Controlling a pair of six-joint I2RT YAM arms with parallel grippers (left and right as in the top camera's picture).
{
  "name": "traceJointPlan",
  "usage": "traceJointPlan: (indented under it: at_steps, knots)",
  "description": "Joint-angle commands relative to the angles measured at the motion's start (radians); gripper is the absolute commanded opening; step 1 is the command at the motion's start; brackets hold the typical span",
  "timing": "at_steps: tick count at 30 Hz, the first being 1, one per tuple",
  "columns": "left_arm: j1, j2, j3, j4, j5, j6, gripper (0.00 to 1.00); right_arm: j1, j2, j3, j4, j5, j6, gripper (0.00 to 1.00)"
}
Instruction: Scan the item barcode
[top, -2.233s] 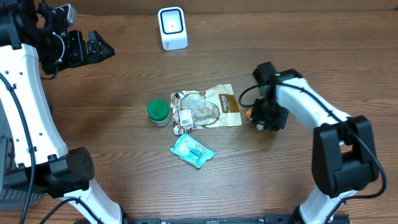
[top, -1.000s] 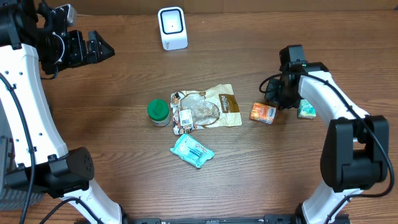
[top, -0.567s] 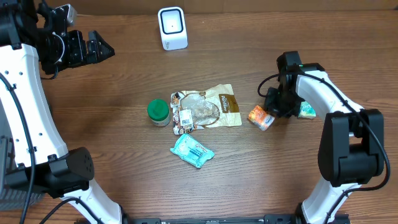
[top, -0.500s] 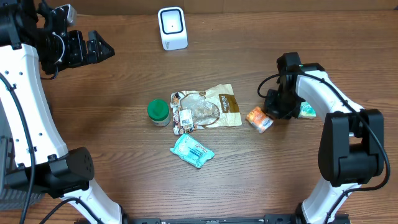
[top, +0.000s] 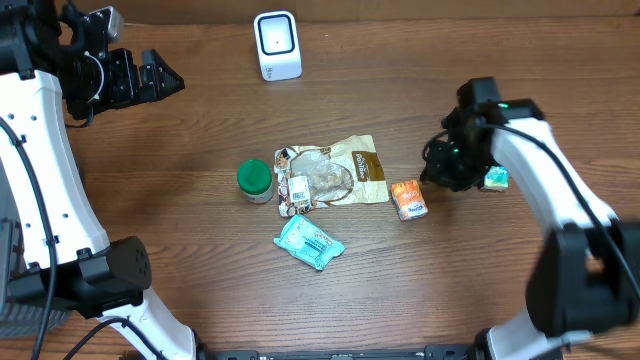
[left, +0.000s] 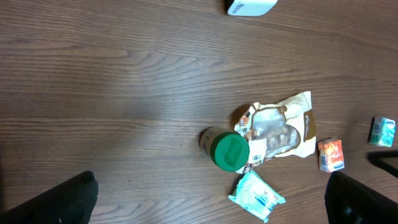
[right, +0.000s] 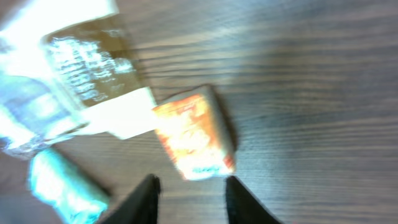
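Right end effector (right: 190, 185) is hanging low over the surface (top: 200, 290) with its jaws standing partly apart and gripping nothing. Its two dark fingers (right: 148, 198) are showing along the bottom edge of the wrist view. The orange box (right: 194, 140) is lying flat on the wood just ahead of the fingertips, not clamped. The picture is too blurred to tell whether they are touching it.

In the overhead view the orange box is sitting just left of the right end effector and just right of the brown-and-clear snack pouch (top: 335, 175). A small teal item (top: 495, 179) is lying on the other side of the right arm, close to the wrist.

Further left, a green-lidded jar (top: 254, 180) is standing against the pouch's left edge. A teal wipes packet (top: 309, 242) is lying just below the pouch.

The white scanner (top: 277, 45) is standing upright at the far edge of the surface, well apart from the orange box.

Left end effector (top: 165, 78) is hovering high at the far left corner with its jaws spread wide and nothing between them. Its wrist camera is looking down on the whole cluster of items.
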Motion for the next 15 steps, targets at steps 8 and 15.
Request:
traceJointPlan:
  at_steps: [8, 15]
  knots:
    - [-0.008, -0.009, 0.010, -0.002, -0.007, 0.019, 1.00, -0.002, -0.085, -0.182, 0.130, -0.037, -0.088, 0.39]
    - [-0.008, -0.009, 0.010, -0.002, -0.007, 0.019, 1.00, -0.011, -0.085, -0.309, 0.285, -0.033, -0.092, 0.43]
